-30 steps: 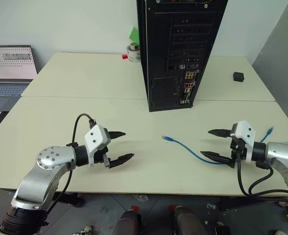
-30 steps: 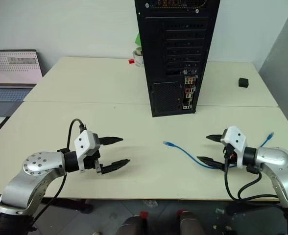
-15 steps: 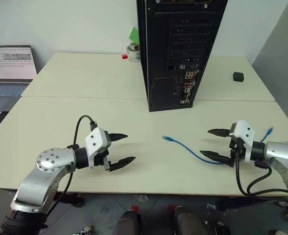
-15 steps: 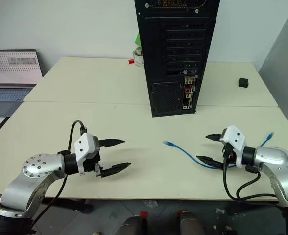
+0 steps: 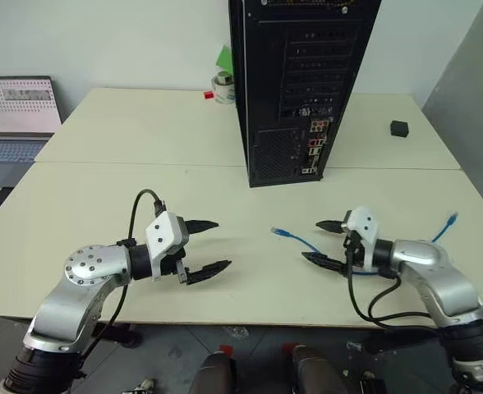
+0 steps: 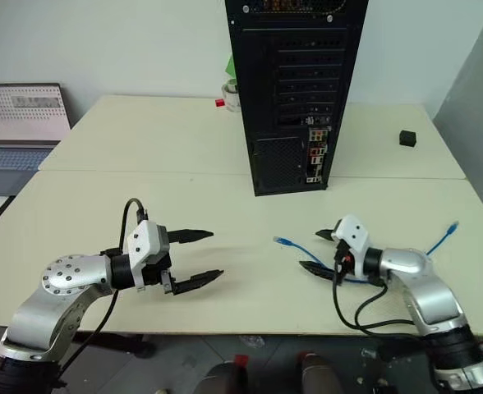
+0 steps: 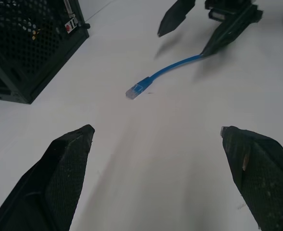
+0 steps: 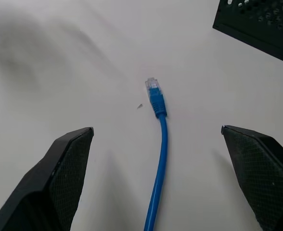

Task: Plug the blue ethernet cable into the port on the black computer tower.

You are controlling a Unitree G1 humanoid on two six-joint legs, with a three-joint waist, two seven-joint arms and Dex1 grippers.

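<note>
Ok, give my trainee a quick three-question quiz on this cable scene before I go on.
1. True or false: the right gripper already holds the cable.
2. Which lies nearer the tower: the cable's plug or the left gripper?
3. What small black thing sits on the table, right of the tower? A) cube B) mouse C) mug

Key
1. False: its fingers stand open on either side of the cable, which lies on the table.
2. The plug.
3. A, the cube.

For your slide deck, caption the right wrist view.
Open right gripper straddles the blue ethernet cable lying on the table.
</note>
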